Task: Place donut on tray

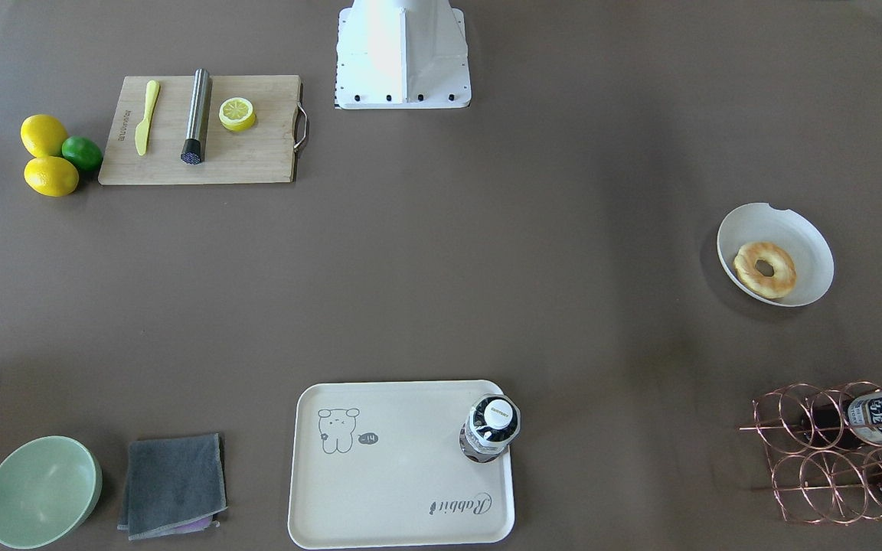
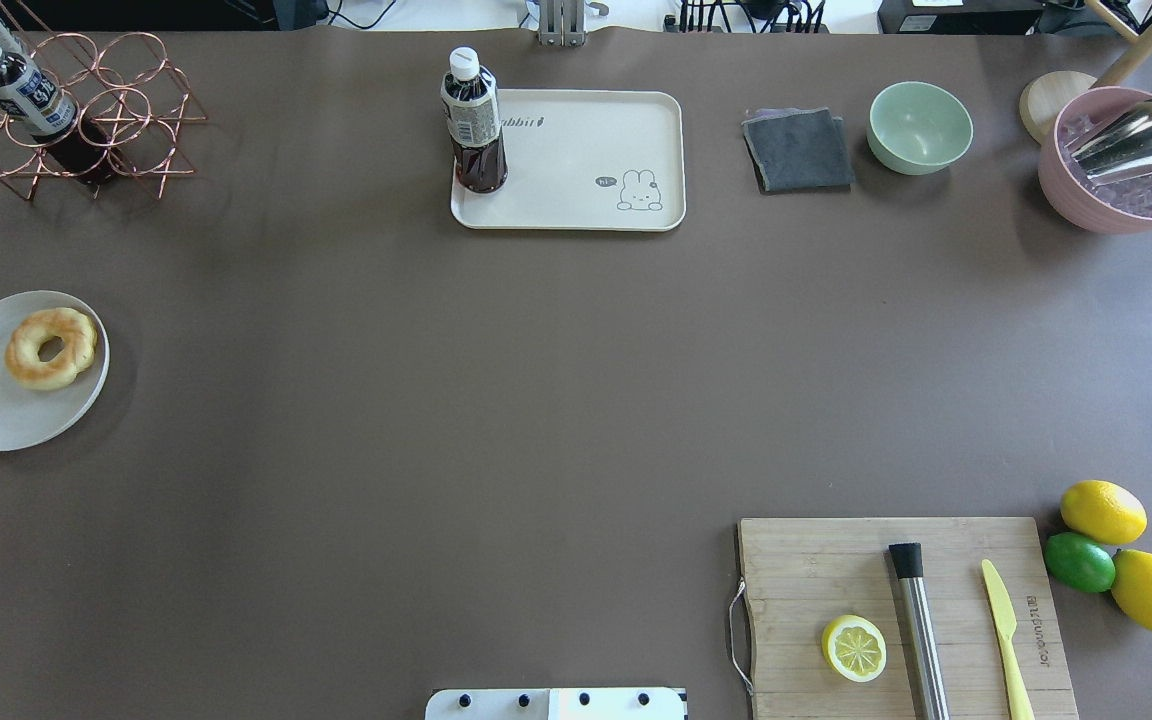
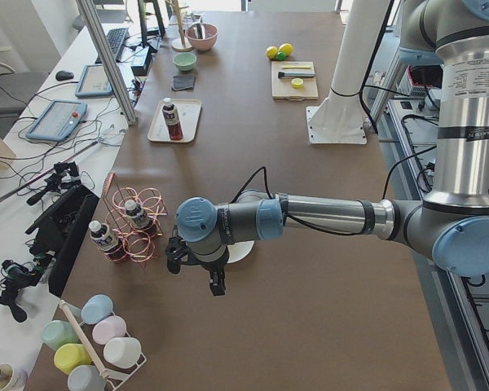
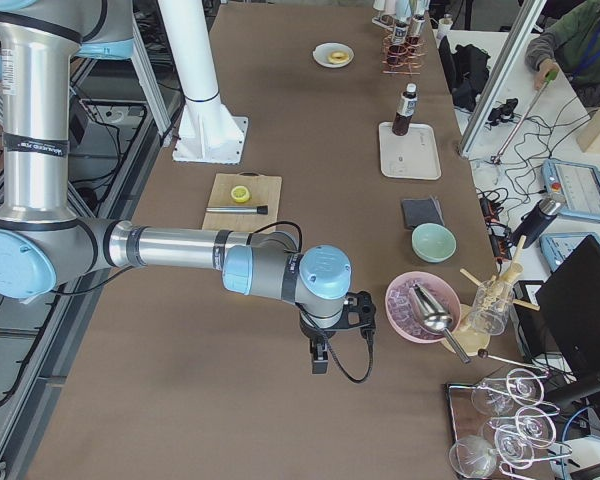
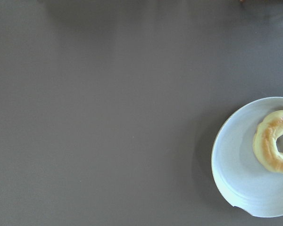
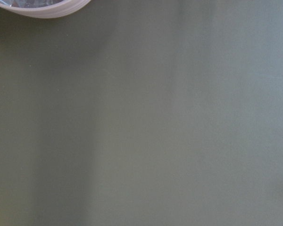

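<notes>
The golden-brown donut (image 1: 765, 269) lies on a round white notched plate (image 1: 801, 237) at the table's left side; it also shows in the overhead view (image 2: 50, 347) and the left wrist view (image 5: 276, 141). The cream tray (image 2: 586, 150) with the cartoon sits at the far middle edge, with a dark drink bottle (image 2: 474, 125) upright in one corner. My left gripper (image 3: 194, 275) hangs above the table near the plate, apart from the donut. My right gripper (image 4: 320, 360) hangs near the pink bowl. Both show only in the side views, so I cannot tell whether they are open or shut.
A copper wire rack (image 2: 86, 110) with bottles stands far left. A grey cloth (image 2: 798, 150), a green bowl (image 2: 920, 126) and a pink bowl with ice and a scoop (image 2: 1126, 160) sit far right. A wooden cutting board (image 2: 901, 620) with a lemon half, beside lemons and a lime, is near right.
</notes>
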